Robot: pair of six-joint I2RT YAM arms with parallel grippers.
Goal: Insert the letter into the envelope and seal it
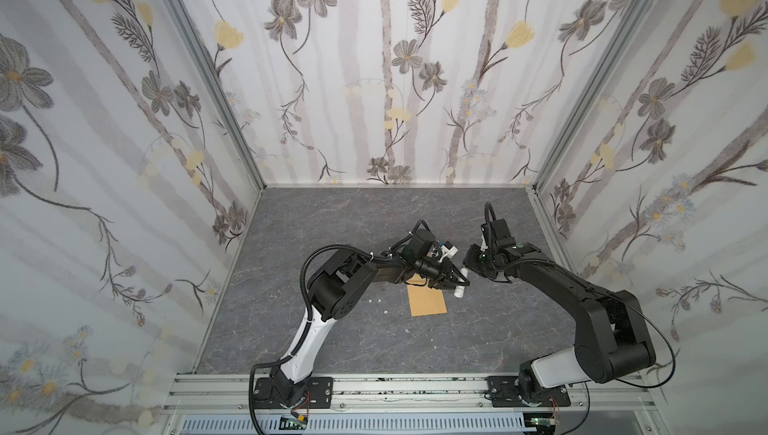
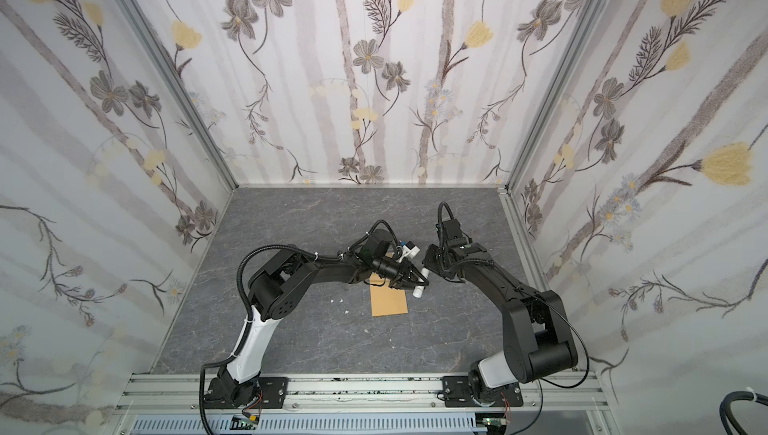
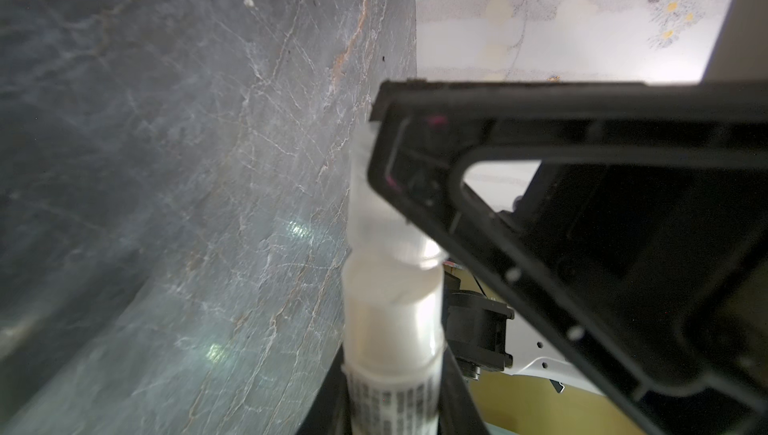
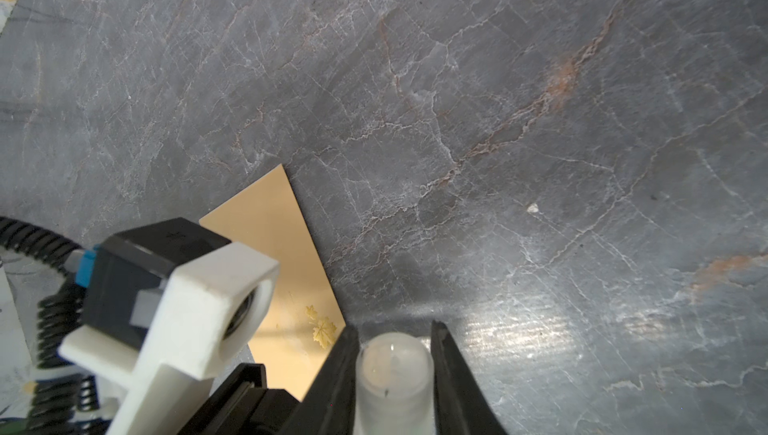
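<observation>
The kraft-brown envelope [image 1: 428, 302] [image 2: 389, 302] lies flat mid-table, partly under the left arm; its yellow flower sticker [image 4: 322, 329] shows in the right wrist view. The letter is out of view. A small white tube [image 1: 460, 287] [image 3: 392, 320] hangs just to the right of the envelope's right edge. My left gripper [image 1: 452, 282] [image 3: 392, 374] is shut on the tube's labelled body. My right gripper [image 1: 468, 269] [image 4: 395, 345] meets it from the right and is shut on the tube's frosted cap [image 4: 394, 366].
Small white scraps [image 1: 376, 300] lie on the grey marbled table [image 1: 332, 225] left of the envelope, with another [image 1: 408, 331] in front of it. Floral walls enclose three sides. The left wrist camera [image 4: 187, 300] sits close beside my right gripper.
</observation>
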